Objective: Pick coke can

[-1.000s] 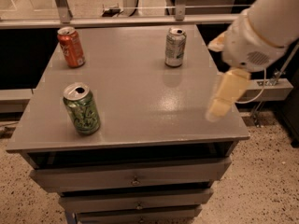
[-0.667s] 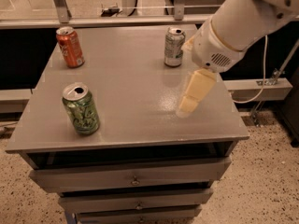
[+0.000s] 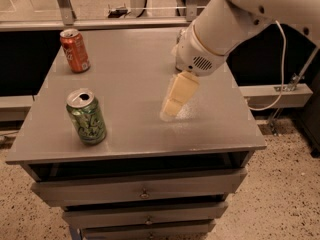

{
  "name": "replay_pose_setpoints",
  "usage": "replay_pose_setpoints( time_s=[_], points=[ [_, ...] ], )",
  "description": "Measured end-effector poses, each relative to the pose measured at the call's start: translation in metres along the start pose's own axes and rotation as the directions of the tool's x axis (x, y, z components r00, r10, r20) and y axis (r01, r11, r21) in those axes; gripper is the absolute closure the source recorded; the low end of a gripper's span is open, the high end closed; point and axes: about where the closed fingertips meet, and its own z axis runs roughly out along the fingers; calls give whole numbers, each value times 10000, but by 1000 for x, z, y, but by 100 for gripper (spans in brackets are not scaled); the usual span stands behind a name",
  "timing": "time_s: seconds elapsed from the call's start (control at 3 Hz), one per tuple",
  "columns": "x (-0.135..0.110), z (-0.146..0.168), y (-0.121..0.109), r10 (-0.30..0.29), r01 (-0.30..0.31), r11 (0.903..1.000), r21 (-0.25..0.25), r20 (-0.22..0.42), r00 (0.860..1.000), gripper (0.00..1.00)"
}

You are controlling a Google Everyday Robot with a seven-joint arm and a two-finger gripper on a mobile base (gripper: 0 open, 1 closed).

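The coke can (image 3: 75, 50) is red-orange with a silver top and stands upright at the far left corner of the grey table (image 3: 125, 69). My gripper (image 3: 176, 98), cream-coloured, hangs below the white arm (image 3: 220, 29) over the middle of the table. It is well to the right of the coke can and nearer the front, apart from it, with nothing seen in it.
A bright green patterned can (image 3: 87, 117) stands upright near the front left edge. The silver-grey can is hidden behind the arm. Drawers (image 3: 142, 189) sit under the tabletop. A cable and a low ledge (image 3: 280, 94) lie to the right.
The arm and gripper have swung left from the table's right edge to over its middle. The arm now covers the silver-grey can. The cans have not moved.
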Motion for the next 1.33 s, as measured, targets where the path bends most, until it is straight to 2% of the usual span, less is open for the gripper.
replay_pose_setpoints(
  time_s=[0.33,0.67,1.0,1.33],
  points=[
    [-29,30,-41,-222,198,9994,272,925,9955,0],
    [-59,62,-78,-375,317,9988,362,1722,9843,0],
    [-103,104,-119,-294,190,9991,369,3085,9508,0],
    [-135,133,-145,-56,-102,9993,347,4271,9042,0]
  ],
)
